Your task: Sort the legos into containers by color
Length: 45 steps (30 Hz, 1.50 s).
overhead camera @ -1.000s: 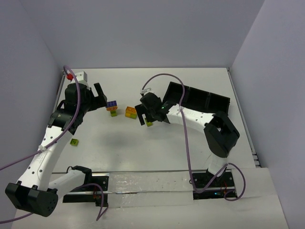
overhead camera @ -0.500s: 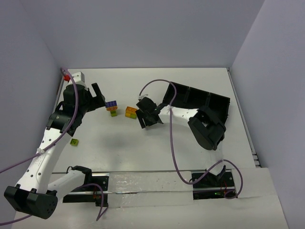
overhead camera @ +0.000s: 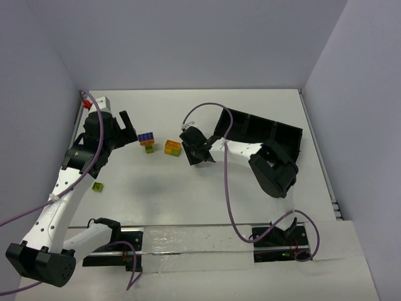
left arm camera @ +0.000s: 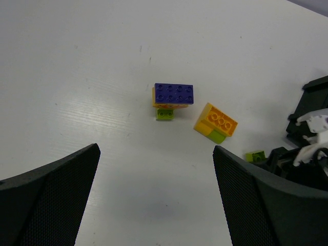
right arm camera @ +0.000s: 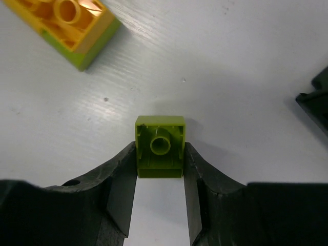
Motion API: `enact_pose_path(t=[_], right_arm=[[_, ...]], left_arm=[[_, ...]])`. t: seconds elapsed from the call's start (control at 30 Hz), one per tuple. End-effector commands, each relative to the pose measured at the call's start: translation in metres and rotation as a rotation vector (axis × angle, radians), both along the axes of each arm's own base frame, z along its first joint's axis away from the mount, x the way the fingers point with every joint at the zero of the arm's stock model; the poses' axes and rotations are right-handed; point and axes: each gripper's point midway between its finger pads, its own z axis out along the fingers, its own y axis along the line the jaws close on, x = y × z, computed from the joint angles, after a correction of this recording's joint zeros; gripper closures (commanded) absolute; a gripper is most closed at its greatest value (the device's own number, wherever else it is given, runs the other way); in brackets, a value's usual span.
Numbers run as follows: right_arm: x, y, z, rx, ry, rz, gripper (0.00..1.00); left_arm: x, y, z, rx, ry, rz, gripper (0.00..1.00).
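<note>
My right gripper (right arm camera: 160, 160) is shut on a small lime green lego (right arm camera: 160, 146) that rests upside down on the white table, one finger pressed against each side. From above, that gripper (overhead camera: 195, 154) sits just right of an orange-yellow lego with a green one under it (overhead camera: 172, 147). A blue-purple lego stacked on orange and green pieces (left arm camera: 174, 94) lies ahead of my left gripper (left arm camera: 155, 169), which hangs open above bare table. The containers, a long black tray (overhead camera: 263, 128), stand behind the right arm. A lone green lego (overhead camera: 97, 186) lies at the left.
A corner of the black tray (right arm camera: 319, 102) shows at the right edge of the right wrist view. Grey walls close in the table on three sides. The right arm's purple cable (overhead camera: 207, 108) arcs over the middle of the table.
My right gripper has moved down a little and its fingers have come together on the green lego. The right arm's elbow swung inward. The left arm barely moved.
</note>
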Motion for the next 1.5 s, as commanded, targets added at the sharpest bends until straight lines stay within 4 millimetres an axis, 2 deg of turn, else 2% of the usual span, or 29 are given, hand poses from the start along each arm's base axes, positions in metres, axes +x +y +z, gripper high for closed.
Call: enact_pose_path(t=[0.0, 0.1, 0.17, 0.3, 0.33, 0.43, 0.47, 0.5, 0.53, 0.67, 0.7, 0.8, 0.97, 1.07, 1.17, 1.27, 1.3, 1.37, 1.47], right_arm=[[0.006, 0.005, 0.091, 0.195, -0.144, -0.008, 0.8], [0.004, -0.026, 0.113, 0.211, -0.156, -0.092, 0.8], [0.003, -0.06, 0.119, 0.201, -0.16, -0.187, 0.8], [-0.001, -0.132, 0.113, 0.162, -0.149, -0.391, 0.8], [-0.002, -0.155, 0.114, 0.159, -0.149, -0.455, 0.8], [-0.005, -0.2, 0.119, 0.185, -0.156, -0.593, 0.79], [-0.006, -0.223, 0.12, 0.194, -0.158, -0.668, 0.79], [-0.005, -0.235, 0.116, 0.186, -0.155, -0.706, 0.79], [-0.007, -0.257, 0.119, 0.194, -0.162, -0.776, 0.79], [-0.012, -0.303, 0.123, 0.196, -0.188, -0.934, 0.78], [-0.012, -0.306, 0.123, 0.195, -0.191, -0.941, 0.78], [-0.01, -0.342, 0.12, 0.164, -0.198, -1.043, 0.77], [0.001, -0.381, 0.116, 0.135, -0.212, -1.135, 0.76], [0.008, -0.392, 0.112, 0.135, -0.213, -1.159, 0.68], [0.016, -0.396, 0.109, 0.132, -0.209, -1.162, 0.54], [0.025, -0.394, 0.106, 0.14, -0.2, -1.149, 0.25], [0.027, -0.393, 0.105, 0.145, -0.198, -1.145, 0.18], [0.03, -0.391, 0.105, 0.163, -0.198, -1.135, 0.12], [0.033, -0.387, 0.108, 0.184, -0.203, -1.12, 0.1]], left_arm=[[0.005, 0.0, 0.014, -0.007, -0.027, 0.017, 0.01], [0.005, -0.001, 0.013, -0.005, -0.028, 0.013, 0.01], [0.006, -0.002, 0.013, -0.004, -0.024, 0.008, 0.01], [0.01, -0.006, 0.012, 0.001, 0.008, -0.009, 0.01], [0.012, -0.007, 0.014, 0.001, 0.007, -0.016, 0.01], [0.016, -0.01, 0.015, 0.0, 0.011, -0.027, 0.01], [0.02, -0.014, 0.018, -0.01, 0.0, -0.039, 0.01], [0.02, -0.014, 0.019, -0.013, -0.003, -0.043, 0.01], [0.022, -0.016, 0.02, -0.021, -0.003, -0.043, 0.01], [0.028, -0.02, 0.017, -0.047, 0.005, -0.033, 0.01], [0.028, -0.02, 0.017, -0.051, 0.004, -0.029, 0.01], [0.032, -0.021, 0.015, -0.064, 0.009, -0.011, 0.01], [0.038, -0.022, 0.016, -0.068, 0.015, -0.003, 0.01], [0.04, -0.02, 0.018, -0.063, 0.016, 0.012, 0.01], [0.04, -0.019, 0.014, -0.058, 0.03, 0.023, 0.01], [0.035, -0.017, 0.007, -0.063, 0.053, 0.04, 0.01], [0.033, -0.016, 0.004, -0.066, 0.061, 0.044, 0.01], [0.028, -0.015, -0.001, -0.07, 0.078, 0.05, 0.01], [0.023, -0.012, -0.005, -0.072, 0.09, 0.067, 0.01]])
